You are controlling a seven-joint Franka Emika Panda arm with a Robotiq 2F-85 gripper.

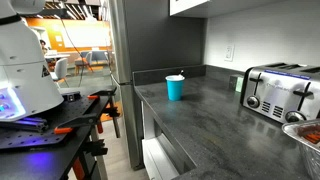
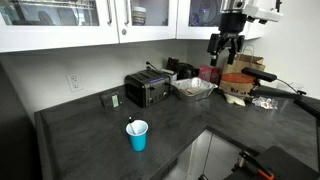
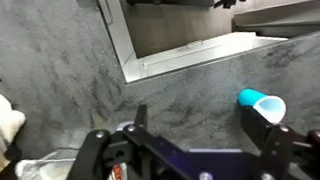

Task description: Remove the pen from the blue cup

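The blue cup [image 1: 175, 89] stands upright on the dark counter, alone near its corner; it also shows in an exterior view [image 2: 137, 136]. The white pen [image 1: 179, 76] stands in the cup and leans on its rim, its tip just above the rim [image 2: 130, 125]. My gripper [image 2: 225, 58] hangs high above the counter's far end, far from the cup. In the wrist view the gripper [image 3: 197, 125] is open and empty, and the cup [image 3: 262, 102] lies beyond its right finger. The pen is not clear there.
A chrome toaster [image 2: 146, 90] stands against the wall [image 1: 280, 92]. A foil tray [image 2: 192, 88], a brown bag [image 2: 238, 86] and other items crowd the counter under the gripper. Cabinets [image 2: 80, 20] hang overhead. The counter's front edge [image 1: 150, 125] drops to the floor.
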